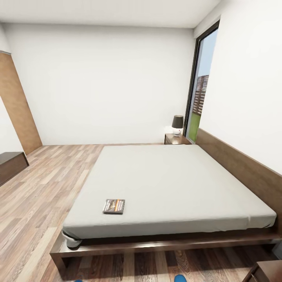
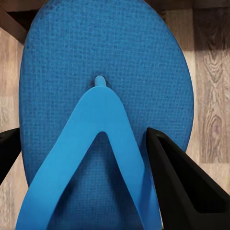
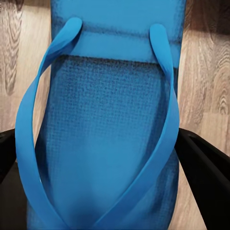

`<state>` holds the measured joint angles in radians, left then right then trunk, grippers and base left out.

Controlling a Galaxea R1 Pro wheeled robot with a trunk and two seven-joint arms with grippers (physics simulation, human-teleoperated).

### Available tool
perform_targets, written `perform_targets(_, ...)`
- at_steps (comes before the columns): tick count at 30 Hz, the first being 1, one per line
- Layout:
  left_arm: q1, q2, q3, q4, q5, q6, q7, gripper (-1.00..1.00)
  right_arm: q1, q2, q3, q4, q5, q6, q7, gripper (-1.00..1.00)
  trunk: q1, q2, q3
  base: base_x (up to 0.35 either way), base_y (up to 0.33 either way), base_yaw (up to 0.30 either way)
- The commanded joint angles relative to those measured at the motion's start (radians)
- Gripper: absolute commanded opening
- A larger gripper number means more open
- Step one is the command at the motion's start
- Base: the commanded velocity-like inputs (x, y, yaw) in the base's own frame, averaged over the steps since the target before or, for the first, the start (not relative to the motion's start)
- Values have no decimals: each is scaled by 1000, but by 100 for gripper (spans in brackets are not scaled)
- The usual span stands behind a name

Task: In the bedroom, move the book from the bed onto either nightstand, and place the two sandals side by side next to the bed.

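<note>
The book (image 1: 113, 206) lies flat on the bed's grey mattress (image 1: 172, 184), near its front left corner. One nightstand (image 1: 177, 138) stands at the far side of the bed by the window. The corner of another nightstand (image 1: 267, 273) shows at the near right. A bright blue sandal (image 2: 105, 48) sits between the black fingers (image 2: 184, 189) of my left gripper (image 2: 86, 139), which press against its strap. My right gripper (image 3: 96, 136) holds the other sandal (image 3: 115, 86) the same way, its fingers (image 3: 206, 167) against both straps. Blue sandal tips (image 1: 180, 278) peek in at the head view's lower edge.
A small lamp (image 1: 177, 124) stands on the far nightstand. A tall window (image 1: 197, 86) is behind it. A low dark bench (image 1: 11, 164) stands at the left wall. Wood-plank floor (image 1: 43, 184) runs along the bed's left side and in front of its frame (image 1: 156, 246).
</note>
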<state>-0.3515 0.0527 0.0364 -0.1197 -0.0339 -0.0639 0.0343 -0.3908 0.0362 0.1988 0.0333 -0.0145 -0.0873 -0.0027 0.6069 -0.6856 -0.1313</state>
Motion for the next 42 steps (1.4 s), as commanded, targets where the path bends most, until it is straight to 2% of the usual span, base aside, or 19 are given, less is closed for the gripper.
perform_targets(1, 4, 0, 4, 1, -5, -11, 1, -100, -1, 1, 5, 4, -4, -6, 0, -100, 0, -1, -2, 0, 0, 0)
perform_targets(15, 40, 0, 4, 2, -2, -94, 1, -100, 10, 1, 6, 4, -2, -6, 0, -100, 0, -1, -2, 0, 0, 0)
perform_targets(22, 50, 0, 4, 2, -1, -111, -3, -100, 12, 3, 7, 4, -2, -6, 0, -100, 0, -1, -2, 0, 0, 0)
perform_targets(29, 63, 1, 4, 2, 12, -149, -9, -100, 13, 5, 8, 4, -2, -6, 0, -100, 0, -1, -2, 0, 0, 0)
perform_targets(42, 65, 1, 4, 2, 14, -157, -11, -100, 13, 5, 8, 4, -1, -9, 0, -100, 0, -1, -2, 0, 0, 0)
